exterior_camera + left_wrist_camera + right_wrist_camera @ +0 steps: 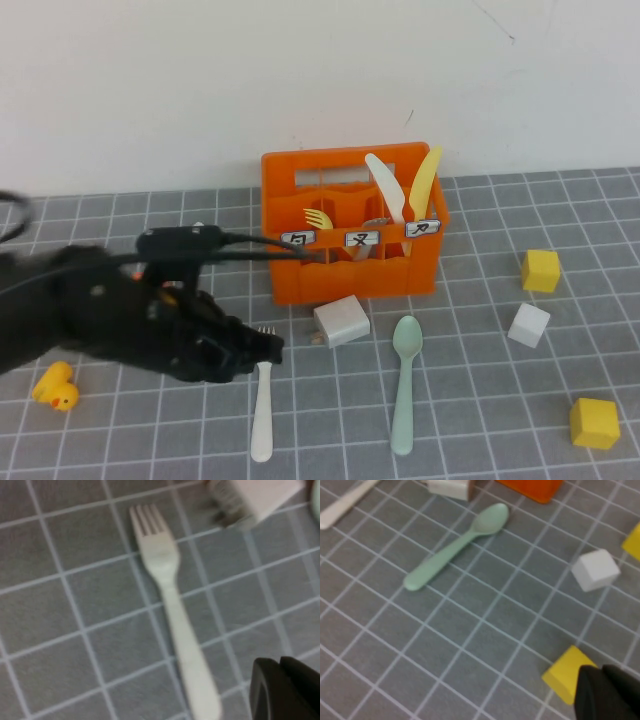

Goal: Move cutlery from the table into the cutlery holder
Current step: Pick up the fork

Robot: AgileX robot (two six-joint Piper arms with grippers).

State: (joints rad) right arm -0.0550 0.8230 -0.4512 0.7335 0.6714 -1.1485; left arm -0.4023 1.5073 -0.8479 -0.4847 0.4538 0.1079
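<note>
The cream-white fork (262,410) lies on the grey tiled table (480,400), tines toward the crate; it also shows in the left wrist view (170,595). The mint-green spoon (404,385) lies to its right, bowl toward the crate, and shows in the right wrist view (455,547). The orange cutlery holder (350,275) stands behind them. My left gripper (268,348) hovers beside the fork's tines, shut and empty, its tip in the left wrist view (287,690). My right gripper (610,692) is shut and empty above a yellow cube (565,675), and is out of the high view.
A white block (342,320) lies in front of the crate. A white cube (528,325) and yellow cubes (540,270) (594,423) sit at the right. A yellow duck (56,387) sits at the left. The crate holds a small yellow fork (318,217) and two knives (405,190).
</note>
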